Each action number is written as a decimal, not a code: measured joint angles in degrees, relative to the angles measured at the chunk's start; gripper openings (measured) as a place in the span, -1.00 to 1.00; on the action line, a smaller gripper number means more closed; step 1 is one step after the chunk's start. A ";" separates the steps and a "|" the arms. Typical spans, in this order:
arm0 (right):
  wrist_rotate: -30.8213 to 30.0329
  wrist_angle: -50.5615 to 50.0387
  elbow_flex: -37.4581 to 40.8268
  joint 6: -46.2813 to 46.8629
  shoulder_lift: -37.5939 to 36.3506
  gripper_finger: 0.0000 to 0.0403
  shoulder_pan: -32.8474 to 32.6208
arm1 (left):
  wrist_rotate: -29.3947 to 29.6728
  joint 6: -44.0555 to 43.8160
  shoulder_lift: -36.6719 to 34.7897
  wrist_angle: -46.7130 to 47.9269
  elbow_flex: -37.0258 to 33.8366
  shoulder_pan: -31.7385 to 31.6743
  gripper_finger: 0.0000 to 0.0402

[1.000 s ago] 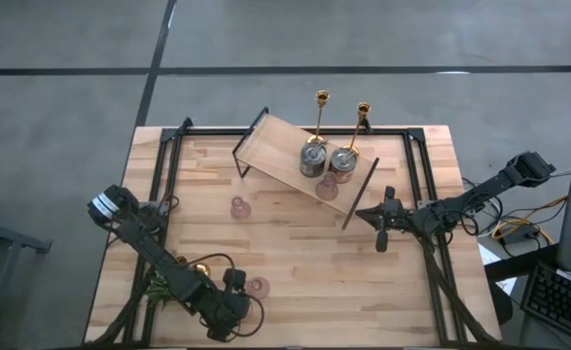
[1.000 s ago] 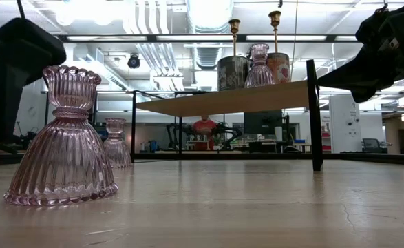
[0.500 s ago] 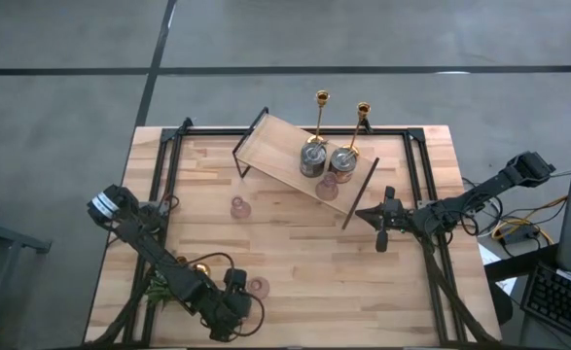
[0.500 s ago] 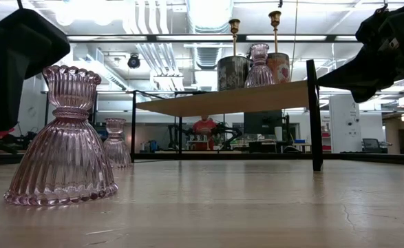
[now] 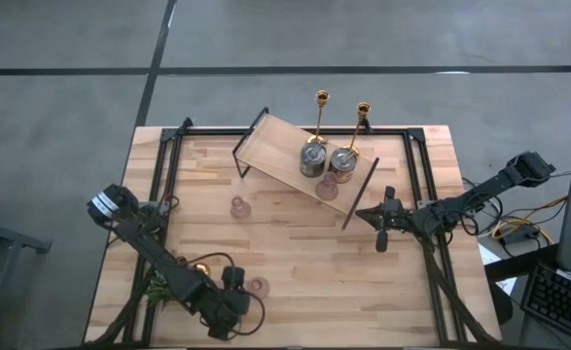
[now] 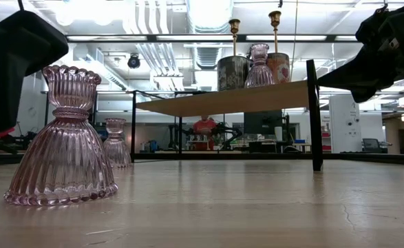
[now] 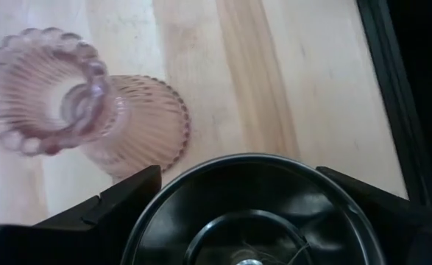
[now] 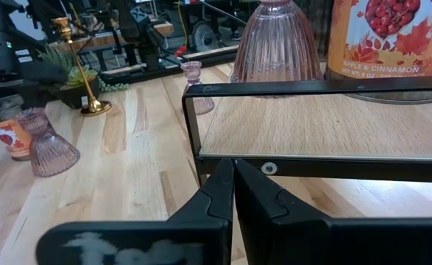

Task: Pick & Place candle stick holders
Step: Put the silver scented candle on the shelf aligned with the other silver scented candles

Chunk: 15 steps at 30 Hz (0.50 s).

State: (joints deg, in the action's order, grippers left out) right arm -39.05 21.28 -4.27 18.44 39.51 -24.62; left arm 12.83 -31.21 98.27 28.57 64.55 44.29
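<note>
My left gripper (image 5: 231, 303) is at the table's near edge, shut on a round jar holder with a black lid (image 7: 252, 213) and an orange label (image 8: 6, 132). Just beside it a pink ribbed glass holder (image 7: 83, 118) stands on its wide base. Another pink one (image 5: 238, 207) stands mid-table, and a gold candlestick (image 5: 199, 265) stands beside my left arm. On the slanted wooden shelf (image 5: 275, 146) stand two jar holders (image 5: 312, 160), two gold candlesticks (image 5: 321, 97) and a pink holder (image 5: 329, 183). My right gripper (image 5: 367, 215) waits shut by the shelf's right leg. My left gripper has the jar's black lid between its two fingers, one finger at each side of the rim (image 7: 151, 213). The fingers (image 7: 120, 199) come slanting down from above. The jar hangs upright with its bottom just off the table (image 8: 8, 153).
A small green plant (image 5: 159, 287) sits at the near left, under my left arm. The shelf's black frame (image 8: 201, 132) stands right in front of my right gripper. Bare wood lies across the table's middle and near right (image 5: 363, 282).
My left gripper has stayed over the jar. At the low view's left edge less of the jar shows than before: it has shifted slightly toward the table's left. The pink holder beside it has not moved.
</note>
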 joint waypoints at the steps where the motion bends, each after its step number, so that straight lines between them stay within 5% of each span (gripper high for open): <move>1: 0.00 0.00 0.00 -0.01 0.01 -0.96 0.01 | 0.14 -0.01 -0.06 0.59 0.18 -0.06 0.71; 15: 0.00 0.00 0.00 0.00 0.02 -0.96 0.02 | 0.77 -0.21 -2.20 2.20 0.31 -1.20 0.72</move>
State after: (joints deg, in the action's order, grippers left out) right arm -39.05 21.28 -4.27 18.44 39.53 -24.60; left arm 13.61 -31.41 96.07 30.76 64.86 43.08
